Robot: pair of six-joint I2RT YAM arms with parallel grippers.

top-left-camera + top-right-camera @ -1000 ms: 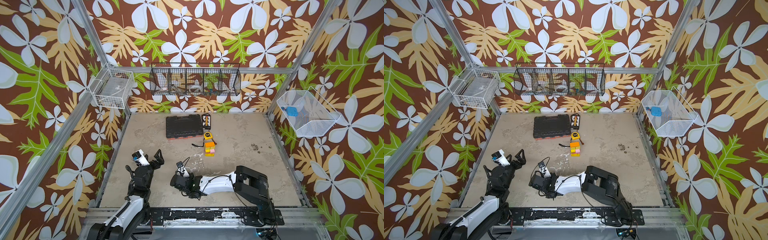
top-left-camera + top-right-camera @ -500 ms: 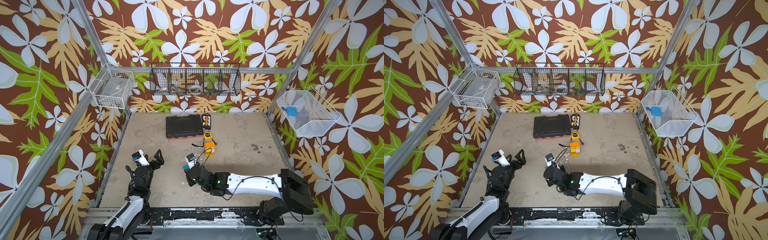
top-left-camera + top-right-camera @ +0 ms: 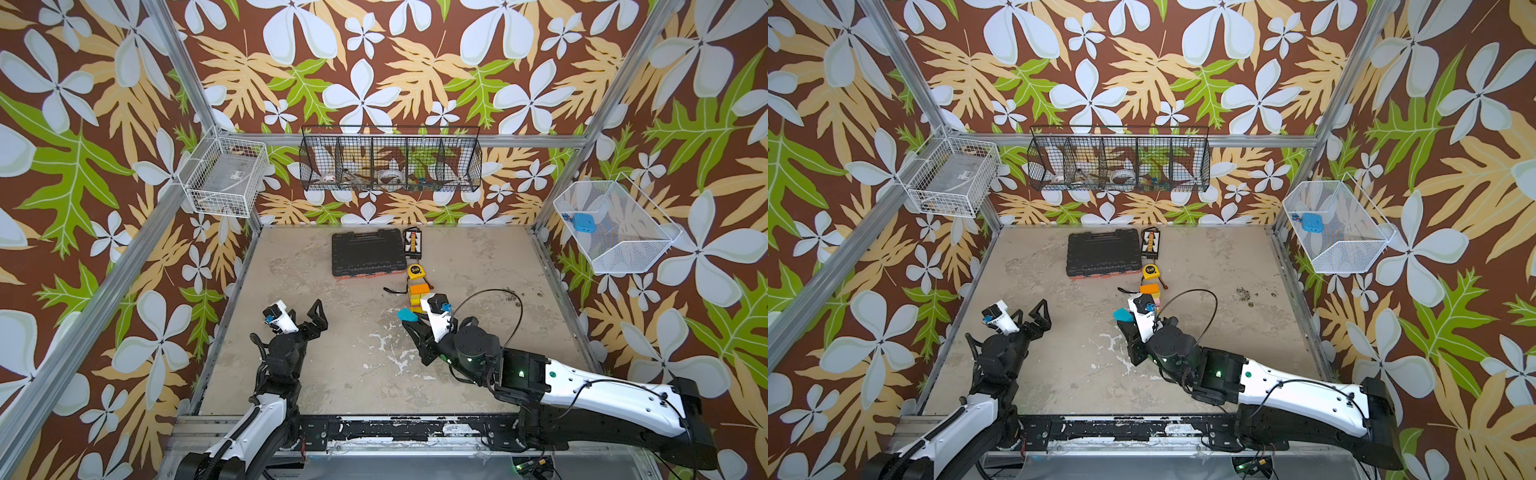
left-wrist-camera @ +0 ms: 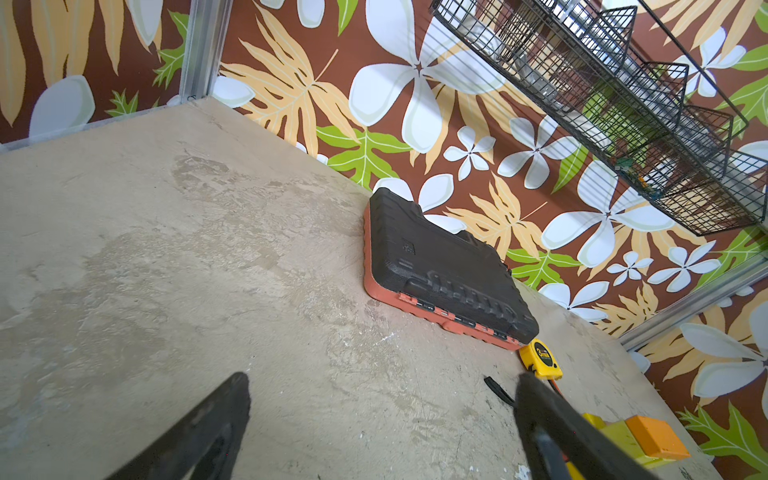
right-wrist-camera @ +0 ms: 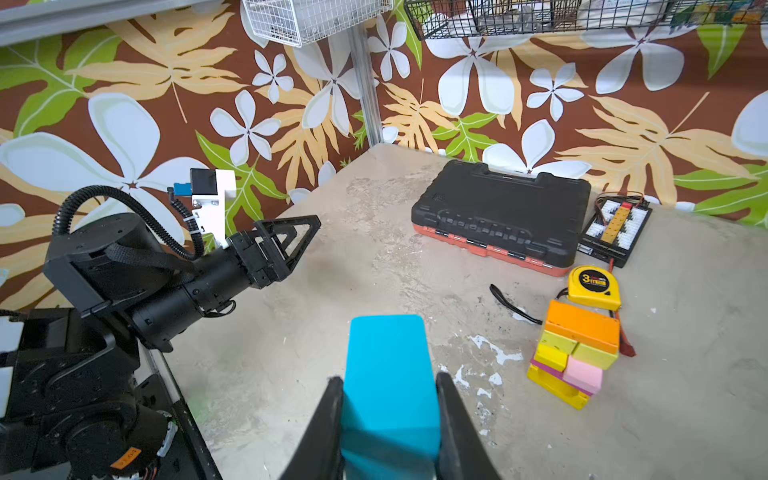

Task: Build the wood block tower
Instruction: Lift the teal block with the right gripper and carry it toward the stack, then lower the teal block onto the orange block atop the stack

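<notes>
My right gripper (image 5: 388, 378) is shut on a teal wood block (image 5: 388, 365), which hangs above the table in both top views (image 3: 407, 315) (image 3: 1123, 315). The tower (image 5: 575, 349) stands just beyond and to the right of it; it has yellow, magenta and pink layers with an orange block topmost (image 3: 417, 289) (image 3: 1150, 289). The right wrist camera mount hides part of the tower in both top views. Over bare table at the left, my left gripper (image 4: 382, 380) (image 3: 307, 313) is open and holds nothing.
A flat black tool case (image 3: 368, 253) lies at the back, with a small connector board (image 3: 412, 243) beside it. A yellow tape measure (image 5: 594, 286) and a black strap (image 5: 513, 305) lie right behind the tower. Wire baskets (image 3: 390, 166) hang on the walls.
My right arm has stretched away from the front left and swung right toward the tower, carrying the teal block. The left arm has not moved.
</notes>
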